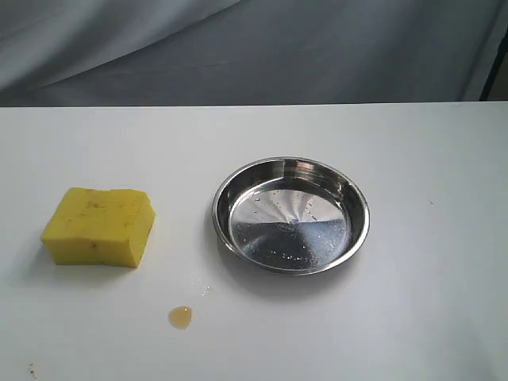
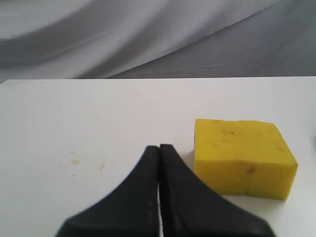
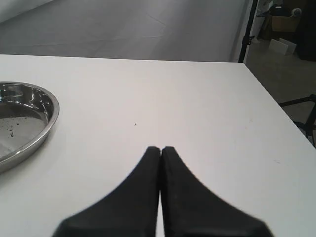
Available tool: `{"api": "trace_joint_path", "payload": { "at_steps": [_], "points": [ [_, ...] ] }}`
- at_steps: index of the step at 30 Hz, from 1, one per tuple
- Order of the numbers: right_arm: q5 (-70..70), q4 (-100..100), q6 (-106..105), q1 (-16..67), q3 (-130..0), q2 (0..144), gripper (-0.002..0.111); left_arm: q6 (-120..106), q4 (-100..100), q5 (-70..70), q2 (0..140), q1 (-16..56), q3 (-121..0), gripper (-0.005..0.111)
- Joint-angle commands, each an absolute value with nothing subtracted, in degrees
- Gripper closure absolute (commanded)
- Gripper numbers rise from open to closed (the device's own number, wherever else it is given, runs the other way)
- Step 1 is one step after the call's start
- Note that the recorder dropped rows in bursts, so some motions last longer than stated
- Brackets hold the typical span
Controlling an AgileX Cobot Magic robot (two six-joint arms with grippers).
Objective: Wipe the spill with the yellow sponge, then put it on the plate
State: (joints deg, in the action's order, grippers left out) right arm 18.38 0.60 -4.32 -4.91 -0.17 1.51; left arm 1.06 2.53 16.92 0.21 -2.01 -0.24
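Spill (image 1: pixel 180 317) near plate (image 1: pixel 290 230), front-left of it — small amber drop. Sponge (image 1: pixel 99 226) left of plate, apart. Left claw (image 2: pixel 159 147), right claw (image 3: pixel 160 148) — closed tight, empty.

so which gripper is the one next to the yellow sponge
The left gripper: the yellow sponge is nearer to it, though well away from its shut tips. The right gripper has only the rim of the steel plate in view, no sponge.

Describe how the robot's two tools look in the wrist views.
The left tool is matte black: two mirrored halves, broad at the base, curving in to slim tips. The right tool looks identical. No cables, markings or labels show; the arms themselves are out of view.
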Motion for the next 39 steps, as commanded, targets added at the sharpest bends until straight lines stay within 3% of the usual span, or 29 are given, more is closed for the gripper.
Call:
{"api": "trace_joint_path", "payload": {
  "at_steps": [1, 39],
  "points": [
    [18.3, 0.0, -4.3, -5.2, 0.0, 1.2, 0.108, 1.2, 2.8, 16.3, 0.0, -1.7, 0.0, 0.106],
    [11.7, -3.6, -4.3, -5.2, 0.0, 1.2, 0.108, 1.2, 2.8, 16.3, 0.0, -1.7, 0.0, 0.106]
  ]
}}
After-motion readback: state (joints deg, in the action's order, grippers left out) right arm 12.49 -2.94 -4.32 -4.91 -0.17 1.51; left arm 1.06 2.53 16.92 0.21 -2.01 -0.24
